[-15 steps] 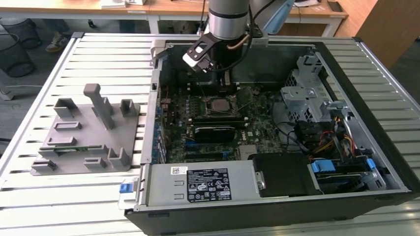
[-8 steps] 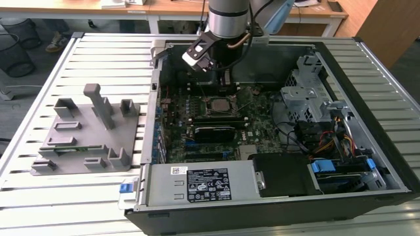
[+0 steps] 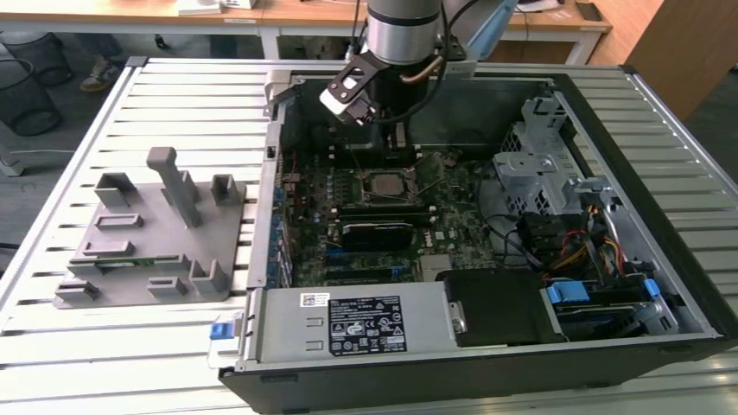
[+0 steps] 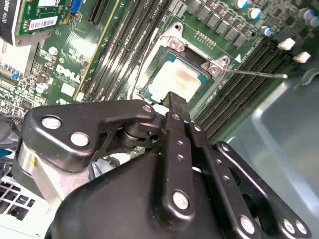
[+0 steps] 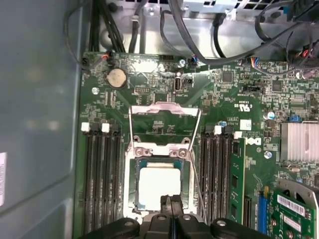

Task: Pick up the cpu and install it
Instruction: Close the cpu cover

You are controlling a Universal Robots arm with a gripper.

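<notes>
step: seating the chip | cpu lies flat inside socket, load plate open | gripper fingers pressed together, holding nothing, over socket edge opposite load plate | do well: probably confirm cpu sits level, avoid off-centre pressing

One arm, its tool pointing down with the tips closed.

In the exterior view the silver-grey arm drops steeply from the upper edge. A dark cable loops beside the wrist, and a small black-and-white camera block is clamped on the side toward the exterior view's left. The black tool hangs below the wrist, close to upright. In both wrist views its two slim fingers lie flat against each other, with only a thin seam between them. Behind them the black linkage bars, studded with silver pivot pins, are folded in tight.
</notes>
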